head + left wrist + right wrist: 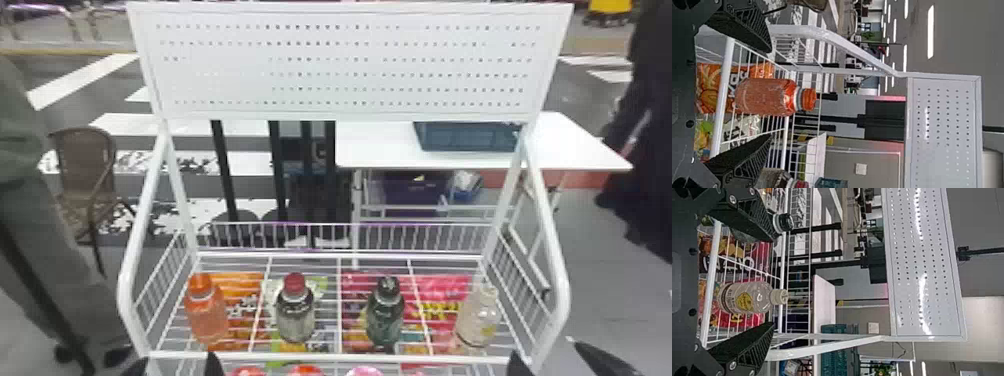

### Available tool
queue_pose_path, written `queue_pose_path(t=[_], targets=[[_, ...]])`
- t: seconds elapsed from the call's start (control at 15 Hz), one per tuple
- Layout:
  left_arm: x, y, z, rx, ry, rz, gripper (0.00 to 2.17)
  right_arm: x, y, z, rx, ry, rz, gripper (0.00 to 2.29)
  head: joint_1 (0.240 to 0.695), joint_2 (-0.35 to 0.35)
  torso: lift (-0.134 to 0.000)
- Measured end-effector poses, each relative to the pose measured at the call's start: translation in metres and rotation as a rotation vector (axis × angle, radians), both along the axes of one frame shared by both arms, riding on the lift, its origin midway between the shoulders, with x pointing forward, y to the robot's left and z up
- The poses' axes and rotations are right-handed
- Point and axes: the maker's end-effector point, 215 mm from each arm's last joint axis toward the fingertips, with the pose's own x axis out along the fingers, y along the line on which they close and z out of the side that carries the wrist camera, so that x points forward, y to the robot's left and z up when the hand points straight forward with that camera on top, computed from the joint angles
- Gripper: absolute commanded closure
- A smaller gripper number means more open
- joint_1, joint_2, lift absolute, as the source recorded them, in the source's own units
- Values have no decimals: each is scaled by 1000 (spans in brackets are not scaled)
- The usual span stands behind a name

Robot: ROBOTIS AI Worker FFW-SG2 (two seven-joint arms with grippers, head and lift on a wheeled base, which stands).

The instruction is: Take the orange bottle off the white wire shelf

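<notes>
Orange bottle (206,316) stands ungrasped on the white wire shelf (340,357), lower left of the head view. Left gripper (176,364) and right gripper (550,356): fingers spread, empty. Grasp, lift and removal all outstanding.

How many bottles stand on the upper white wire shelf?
4, from left to right: the orange plastic bottle, a dark, red-capped bottle, a green, black-capped bottle and a clear, pale-capped bottle.

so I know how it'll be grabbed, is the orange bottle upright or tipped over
Upright: the bottle stands on the wire shelf, its orange cap uppermost.
</notes>
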Motion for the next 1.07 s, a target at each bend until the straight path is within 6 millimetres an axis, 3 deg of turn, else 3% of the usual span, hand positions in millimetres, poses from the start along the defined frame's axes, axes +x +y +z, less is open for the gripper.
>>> queue_pose_path(t=[0.13, 0.53, 1.07], targets=[[16, -8, -15, -5, -18, -12, 144, 0, 0, -2, 2, 3, 3, 147, 499, 0, 0], [67, -5, -18, 8, -114, -25, 144, -1, -3, -7, -1, 11, -1, 147, 499, 0, 0], [100, 3, -25, 16, -98, -44, 144, 0, -5, -10, -3, 15, -2, 147, 499, 0, 0]])
